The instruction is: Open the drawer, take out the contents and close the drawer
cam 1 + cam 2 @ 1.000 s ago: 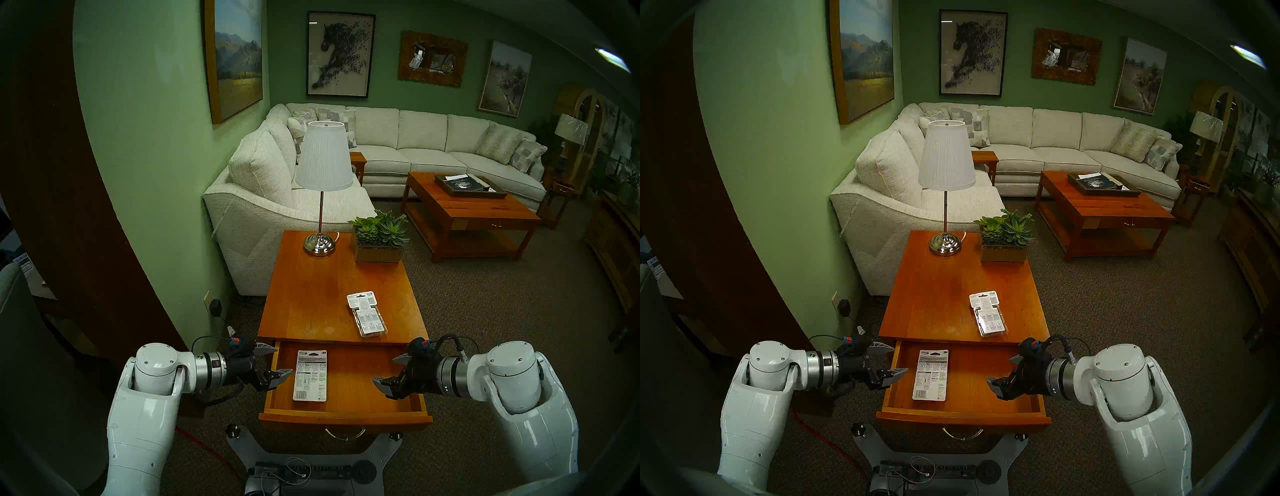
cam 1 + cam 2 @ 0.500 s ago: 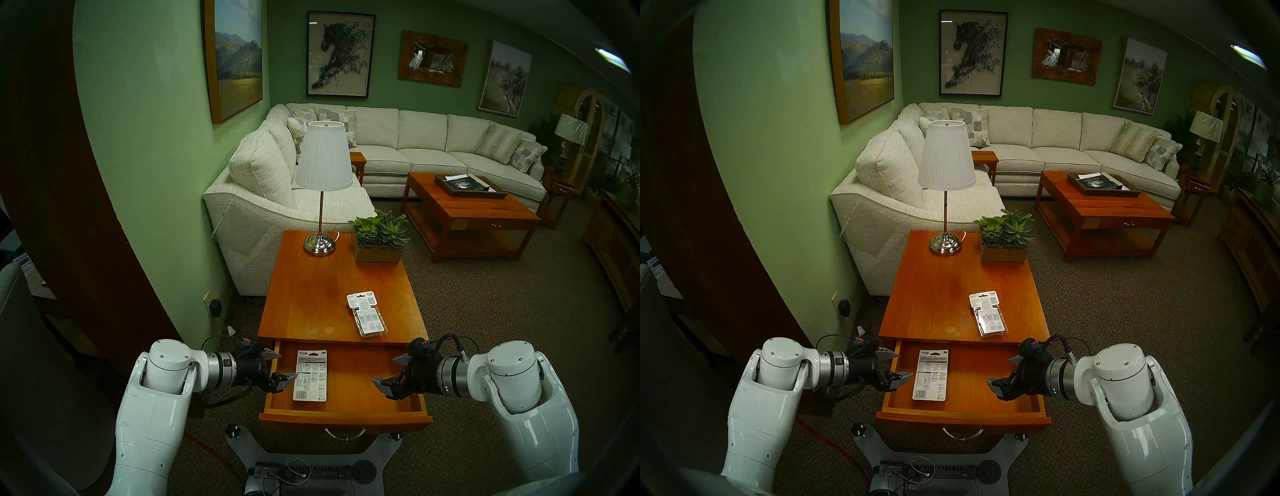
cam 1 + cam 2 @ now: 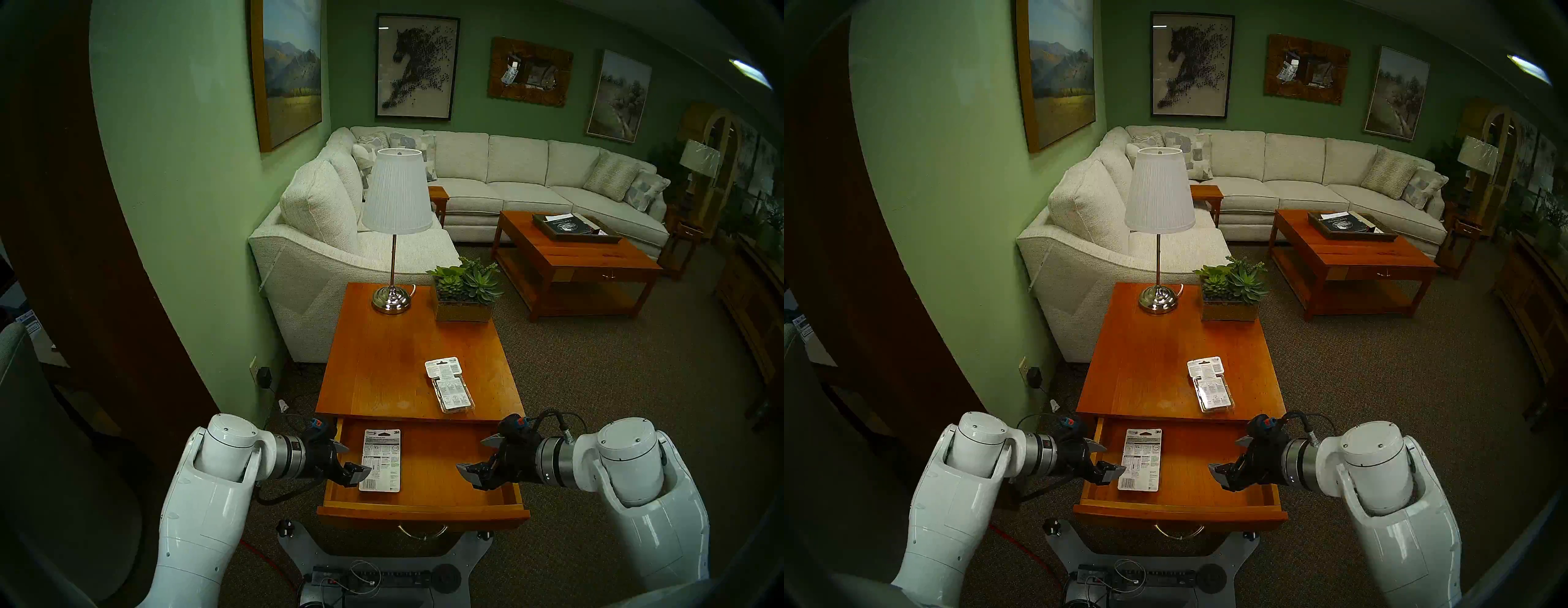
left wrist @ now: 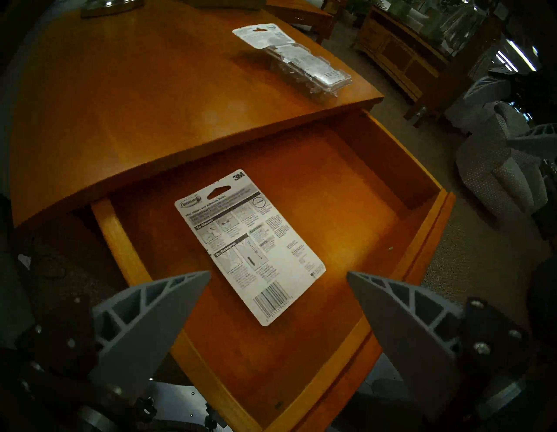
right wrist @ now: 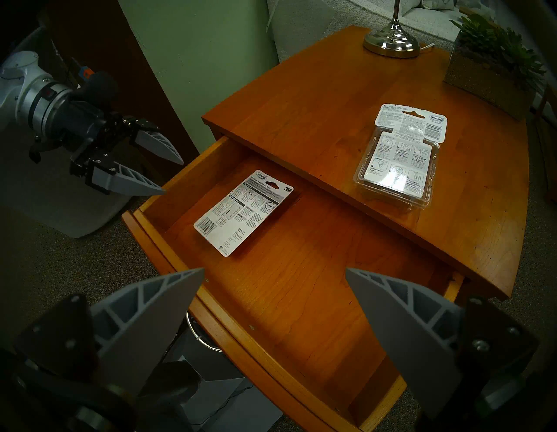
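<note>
White arms (image 3: 199, 501), grey ribbed fingers (image 4: 156, 310)

Both white arms reach inward from the lower corners in the head view. The left claw (image 3: 348, 460), at about 8 o'clock, gapes wide and angles downward. The right claw (image 3: 479, 458), at 4 o'clock, likewise gapes, empty.

Place: we take it for a furnished living room, perhaps a showroom.
Seating: we see a cream sectional sofa (image 3: 488, 187).
Walls: green, hung with framed paintings (image 3: 418, 66).
Floor: carpet (image 3: 594, 403).
</note>
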